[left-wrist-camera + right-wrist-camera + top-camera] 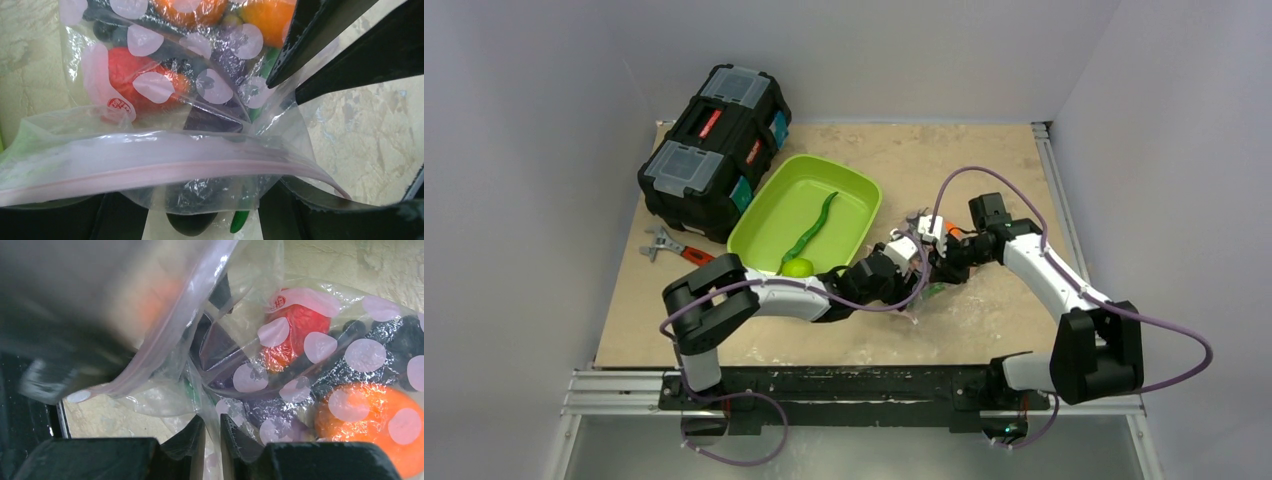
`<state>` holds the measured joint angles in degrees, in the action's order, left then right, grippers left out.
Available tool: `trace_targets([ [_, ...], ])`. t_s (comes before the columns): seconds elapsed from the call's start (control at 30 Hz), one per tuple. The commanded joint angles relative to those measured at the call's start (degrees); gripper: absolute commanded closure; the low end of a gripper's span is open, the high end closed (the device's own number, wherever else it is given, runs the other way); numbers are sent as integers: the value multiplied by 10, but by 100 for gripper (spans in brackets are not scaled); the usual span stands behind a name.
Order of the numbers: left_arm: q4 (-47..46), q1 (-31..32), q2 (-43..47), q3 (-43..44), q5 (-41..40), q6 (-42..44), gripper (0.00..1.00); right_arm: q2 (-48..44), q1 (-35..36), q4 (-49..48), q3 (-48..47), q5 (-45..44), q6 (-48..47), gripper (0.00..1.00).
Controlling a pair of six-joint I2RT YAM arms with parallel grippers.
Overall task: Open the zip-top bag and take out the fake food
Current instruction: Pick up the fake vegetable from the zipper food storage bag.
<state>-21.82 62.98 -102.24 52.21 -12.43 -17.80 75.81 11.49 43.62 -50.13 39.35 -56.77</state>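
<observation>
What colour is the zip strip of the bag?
Pale pink; the zip strip shows best in the left wrist view.

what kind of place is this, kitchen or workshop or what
Probably a robotics lab test cell, not a kitchen: left arm and right arm bolted at the table edge, bare grey walls closing it in, and props such as a black toolbox and a zip-top bag of fake food.
</observation>
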Motion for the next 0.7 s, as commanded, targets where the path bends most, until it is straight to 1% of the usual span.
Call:
trace_targets([
  [0.0, 28, -5, -37, 30, -8, -1, 32, -2, 1, -10, -17, 0, 9, 84],
  [0.1, 51, -5, -45, 36, -8, -6, 34, 0, 1, -13, -16, -4, 11, 84],
  [0.13, 62, -5, -48, 42, -8, -7, 36, 1, 1, -13, -17, -5, 12, 84],
  [0.2, 81, -5, -54, 50, -8, -8, 42, 3, 1, -15, -17, -7, 13, 84],
  [0.23, 84, -5, -54, 50, -9, -8, 49, 3, 1, -15, -17, -9, 14, 84],
  [0.27, 83, -5, -52, 48, -11, -8, 67, 2, 1, -15, -17, -9, 15, 85],
  [0.3, 82, -5, -45, 45, -16, -10, 81, 2, 1, -17, -17, -10, 16, 84],
  [0.33, 79, -5, -34, 40, -17, -10, 89, 1, 1, -19, -16, -12, 17, 84],
  [0.4, 80, -5, -3, 32, -14, -6, 100, -2, 1, -23, -15, -16, 22, 85],
  [0.67, 147, -5, 119, 6, 40, -25, 100, 1, 0, -49, -10, -47, 45, 86],
])
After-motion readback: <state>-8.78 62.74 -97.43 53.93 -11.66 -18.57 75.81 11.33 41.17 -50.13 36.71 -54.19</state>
